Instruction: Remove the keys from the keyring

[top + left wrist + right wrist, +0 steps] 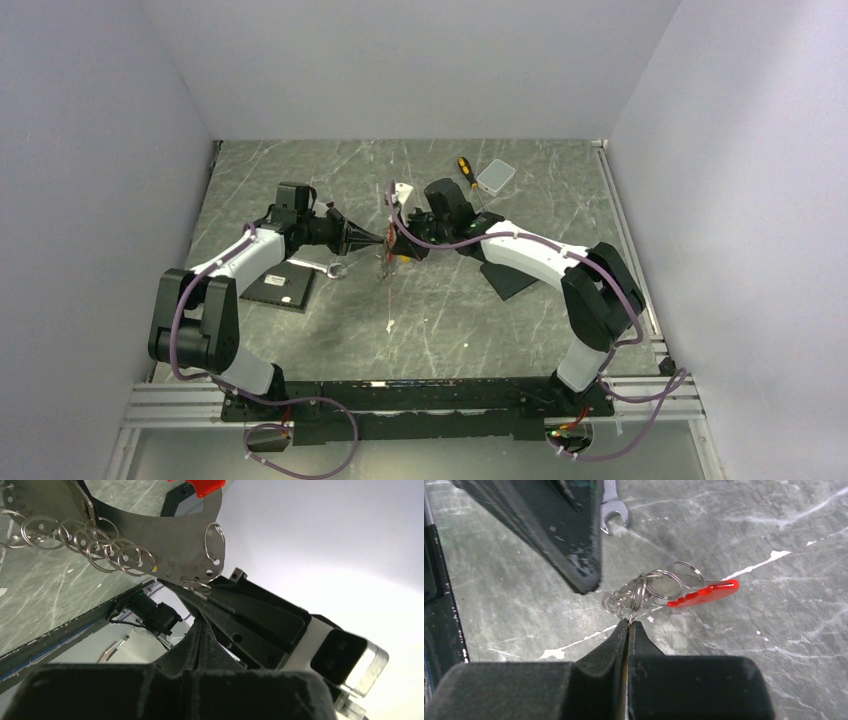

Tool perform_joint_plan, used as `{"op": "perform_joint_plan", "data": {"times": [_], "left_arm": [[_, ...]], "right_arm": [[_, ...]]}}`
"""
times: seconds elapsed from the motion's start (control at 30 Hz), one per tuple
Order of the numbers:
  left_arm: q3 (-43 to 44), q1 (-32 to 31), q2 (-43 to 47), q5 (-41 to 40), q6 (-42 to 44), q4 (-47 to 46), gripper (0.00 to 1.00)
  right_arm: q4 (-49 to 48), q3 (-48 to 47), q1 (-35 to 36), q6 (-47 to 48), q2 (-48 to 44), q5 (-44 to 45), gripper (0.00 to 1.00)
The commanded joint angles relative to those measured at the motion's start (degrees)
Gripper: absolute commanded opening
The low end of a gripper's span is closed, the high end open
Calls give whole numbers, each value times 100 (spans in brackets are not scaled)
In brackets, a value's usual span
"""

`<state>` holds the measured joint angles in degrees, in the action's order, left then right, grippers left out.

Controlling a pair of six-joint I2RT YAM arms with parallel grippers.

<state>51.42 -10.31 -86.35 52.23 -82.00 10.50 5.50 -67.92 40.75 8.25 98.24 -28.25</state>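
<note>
The two grippers meet tip to tip above the table's middle, with the bunch [384, 262] hanging between them. My left gripper [376, 238] [201, 614] is shut, its tips at a split ring [196, 586] of the keyring. The keyring is a flat silvery curved plate [175, 540] carrying several thin rings and a red strip [205, 486]. My right gripper [399, 246] [629, 622] is shut. A thin brass-yellow edge shows between its pads, a key seen edge-on, and the cluster of rings [644, 591] with the red strip [704, 594] hangs just beyond its tips. The other keys are hidden.
A silver wrench [335, 268] [613, 507] lies on the table under the left gripper. A black pad [280, 290] lies at the left and another [510, 278] under the right arm. A yellow-handled screwdriver [465, 172] and a white box [495, 177] lie at the back.
</note>
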Motion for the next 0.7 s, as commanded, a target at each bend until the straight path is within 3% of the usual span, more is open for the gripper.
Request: {"op": "perform_joint_plan", "data": {"times": [0.0, 0.17, 0.23, 0.33, 0.43, 0.67], "left_arm": [[-68, 35, 188, 228, -10, -123, 0], [-6, 172, 261, 188, 493, 14, 0], [176, 254, 284, 182, 949, 115, 12], [755, 419, 251, 282, 2092, 545, 43], [1403, 583, 235, 448, 3485, 1092, 66], [2339, 1021, 471, 803, 6442, 2186, 97]], "right_arm": [[-213, 7, -91, 141, 100, -15, 0], [-244, 29, -127, 195, -42, -342, 0], [-256, 61, -129, 247, -111, -458, 0], [-286, 102, -138, 311, -192, -577, 0], [-311, 121, -138, 389, -284, -618, 0], [-41, -95, -190, 635, -399, -929, 0]]}}
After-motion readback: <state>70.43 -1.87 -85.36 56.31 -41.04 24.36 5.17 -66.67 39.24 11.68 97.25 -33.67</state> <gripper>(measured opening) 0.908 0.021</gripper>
